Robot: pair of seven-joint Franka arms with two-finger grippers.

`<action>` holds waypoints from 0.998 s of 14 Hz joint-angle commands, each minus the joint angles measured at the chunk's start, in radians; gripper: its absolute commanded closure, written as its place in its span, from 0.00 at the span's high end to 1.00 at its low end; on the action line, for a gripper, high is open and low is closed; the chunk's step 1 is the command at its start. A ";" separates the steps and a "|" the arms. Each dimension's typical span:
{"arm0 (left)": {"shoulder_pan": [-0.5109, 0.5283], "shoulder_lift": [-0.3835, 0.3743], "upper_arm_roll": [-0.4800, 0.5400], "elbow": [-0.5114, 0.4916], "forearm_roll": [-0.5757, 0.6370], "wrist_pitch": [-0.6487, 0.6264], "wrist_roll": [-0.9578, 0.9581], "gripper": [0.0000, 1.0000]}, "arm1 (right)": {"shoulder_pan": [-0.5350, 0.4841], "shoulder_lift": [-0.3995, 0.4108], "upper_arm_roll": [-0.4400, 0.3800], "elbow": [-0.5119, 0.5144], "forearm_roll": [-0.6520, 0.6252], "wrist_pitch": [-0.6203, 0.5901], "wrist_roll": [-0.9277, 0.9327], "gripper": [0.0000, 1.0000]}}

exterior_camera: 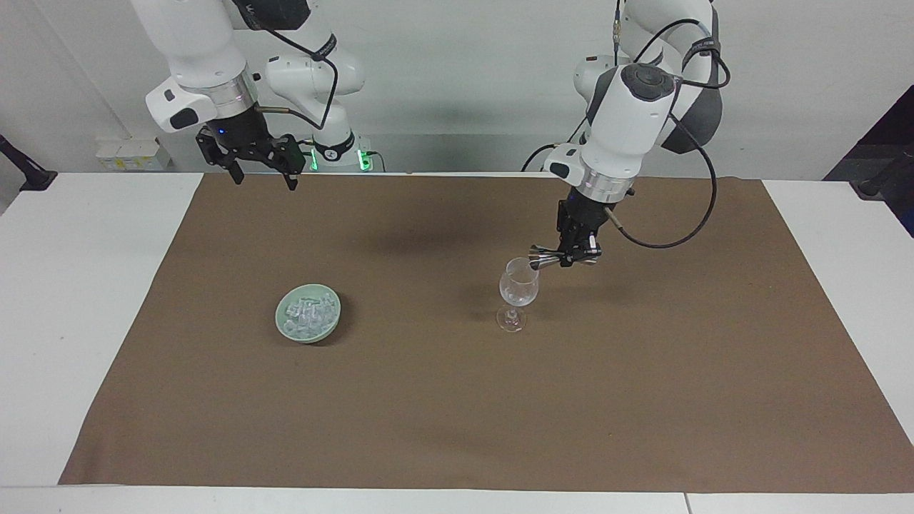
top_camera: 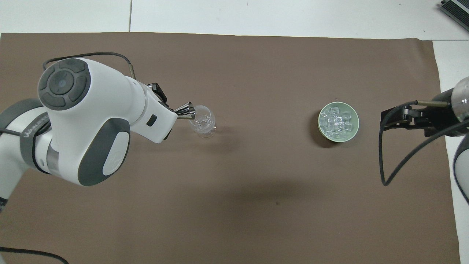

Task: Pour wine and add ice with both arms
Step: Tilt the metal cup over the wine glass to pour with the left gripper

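A clear stemmed glass (exterior_camera: 519,285) (top_camera: 203,123) stands on the brown mat toward the left arm's end. My left gripper (exterior_camera: 575,257) (top_camera: 171,114) is shut on a small metal jigger (exterior_camera: 545,258) (top_camera: 186,111). The jigger lies on its side with its mouth at the glass's rim. Wine is out of view. The ice (exterior_camera: 308,313) (top_camera: 338,121) is heaped in a pale green bowl (exterior_camera: 280,320) (top_camera: 320,126) toward the right arm's end. My right gripper (exterior_camera: 263,181) (top_camera: 383,120) hangs open and empty over the mat's edge by the robots, waiting.
The brown mat (exterior_camera: 457,400) (top_camera: 256,205) covers most of the white table (exterior_camera: 86,300). A black cable (exterior_camera: 678,235) loops from the left wrist. A dark device (top_camera: 456,9) sits at the table's corner toward the right arm's end.
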 commanded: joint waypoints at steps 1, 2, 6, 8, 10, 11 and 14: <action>-0.037 -0.012 0.020 0.009 0.054 -0.027 -0.040 0.00 | -0.009 -0.014 -0.003 -0.018 0.025 0.021 -0.011 1.00; -0.038 -0.012 0.020 0.007 0.059 -0.027 -0.043 0.00 | -0.009 -0.014 -0.003 -0.018 0.025 0.021 -0.011 1.00; -0.038 -0.012 0.022 0.009 0.094 -0.027 -0.048 0.00 | -0.009 -0.014 -0.003 -0.018 0.025 0.021 -0.013 1.00; -0.048 -0.012 0.021 0.012 0.105 -0.028 -0.050 0.00 | -0.009 -0.014 -0.003 -0.018 0.025 0.021 -0.011 1.00; -0.052 -0.009 0.018 0.026 0.126 -0.037 -0.048 0.00 | -0.009 -0.014 -0.003 -0.018 0.025 0.021 -0.011 1.00; -0.052 -0.004 0.017 0.042 0.134 -0.043 -0.047 0.00 | -0.009 -0.014 -0.003 -0.018 0.025 0.021 -0.011 1.00; -0.064 0.011 0.015 0.111 0.163 -0.133 -0.057 0.00 | -0.009 -0.014 -0.003 -0.018 0.025 0.021 -0.011 1.00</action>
